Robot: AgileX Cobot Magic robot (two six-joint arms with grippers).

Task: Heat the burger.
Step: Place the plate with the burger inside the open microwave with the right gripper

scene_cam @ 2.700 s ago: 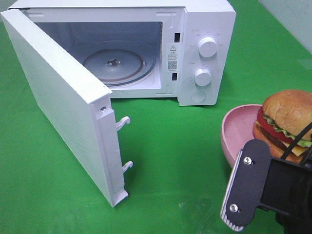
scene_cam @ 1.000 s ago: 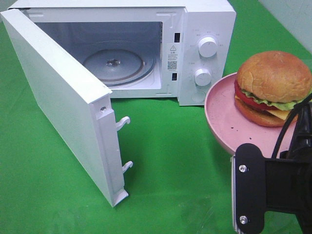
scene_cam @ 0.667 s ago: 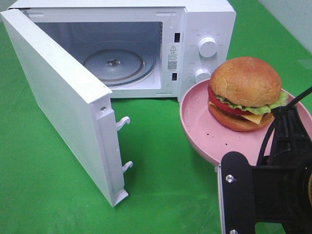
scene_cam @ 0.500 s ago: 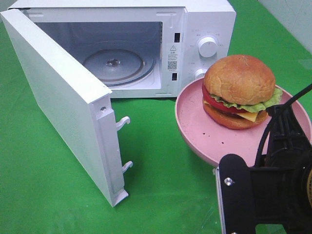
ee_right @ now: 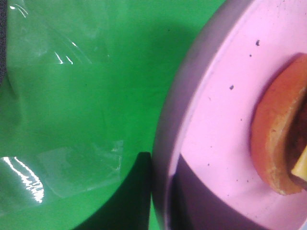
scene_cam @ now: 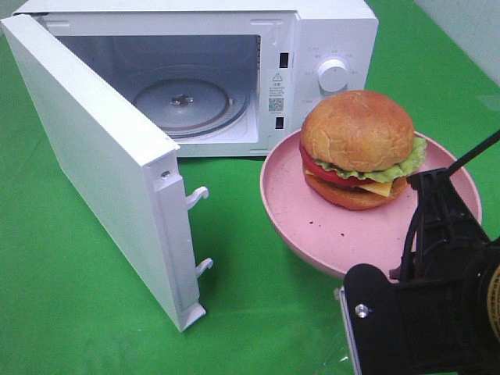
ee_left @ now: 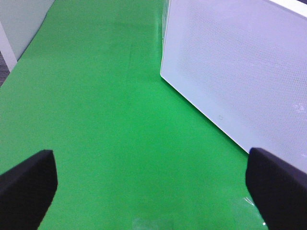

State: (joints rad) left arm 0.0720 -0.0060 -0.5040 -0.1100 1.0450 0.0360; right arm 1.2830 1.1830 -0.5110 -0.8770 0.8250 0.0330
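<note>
Exterior high view shows a green tabletop (scene_cam: 78, 312) with a big white microwave (scene_cam: 328, 31), its door (scene_cam: 86, 148) wide open. A pink plate (scene_cam: 312, 226) is in front of the knob (scene_cam: 333, 76), and the burger (scene_cam: 358, 133) sits on it. The right end effector (scene_cam: 426, 195) is clamped on the plate's rim. The left end effector (ee_left: 153, 191) has its fingers far apart, holding nothing.

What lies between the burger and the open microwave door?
In the exterior high view, beside the burger comes a bare part of the pink plate, then bare green cloth up to the door.
</note>
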